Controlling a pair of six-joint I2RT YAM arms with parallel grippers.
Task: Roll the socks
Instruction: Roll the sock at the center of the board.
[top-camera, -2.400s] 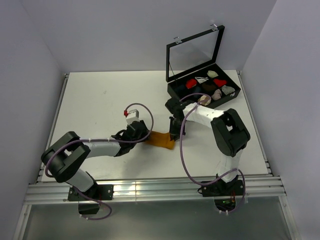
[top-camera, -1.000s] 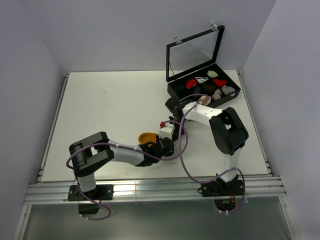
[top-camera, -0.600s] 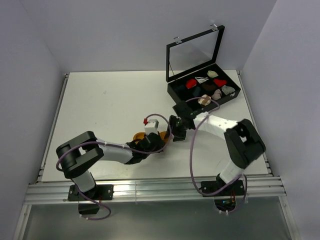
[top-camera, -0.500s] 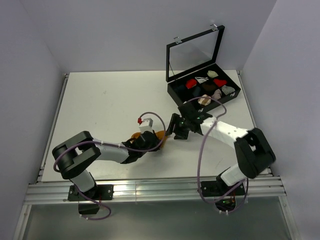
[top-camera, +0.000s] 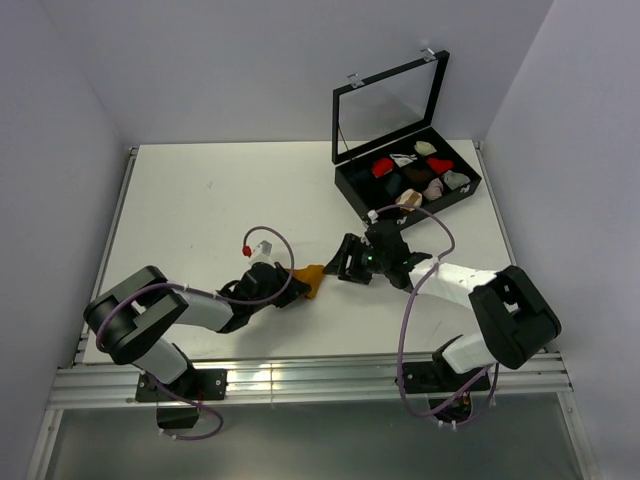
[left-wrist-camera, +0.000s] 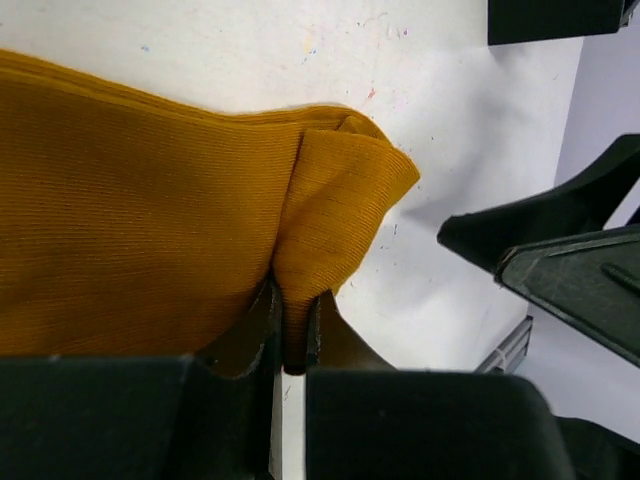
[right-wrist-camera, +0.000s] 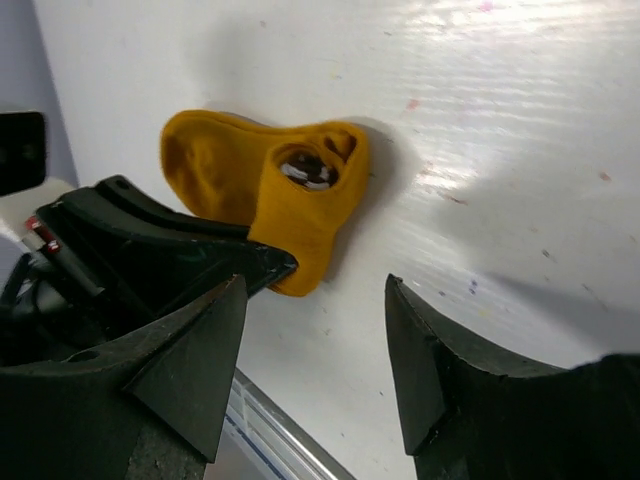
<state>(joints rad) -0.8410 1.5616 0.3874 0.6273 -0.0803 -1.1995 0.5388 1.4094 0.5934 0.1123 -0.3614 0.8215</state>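
Note:
The mustard-orange sock (top-camera: 312, 278) lies bunched into a short roll on the white table (top-camera: 200, 200), just in front of the arms. My left gripper (top-camera: 297, 289) is shut on a fold of it; in the left wrist view the cloth (left-wrist-camera: 150, 230) is pinched between the jaws (left-wrist-camera: 292, 335). In the right wrist view the roll (right-wrist-camera: 260, 190) shows a dark, shiny fingertip of my left gripper in its open end. My right gripper (top-camera: 344, 262) stands open just right of the roll, and its fingers (right-wrist-camera: 190, 370) hold nothing.
A black compartment case (top-camera: 350, 178) with its glass lid raised stands at the back right, holding several small sock bundles (top-camera: 382, 167). The table's front edge and metal rail (top-camera: 300, 375) run close below both grippers.
My left gripper has pulled leftwards with the sock still pinched. The right gripper has let go of the sock, opened and risen a little as its arm swung outwards.

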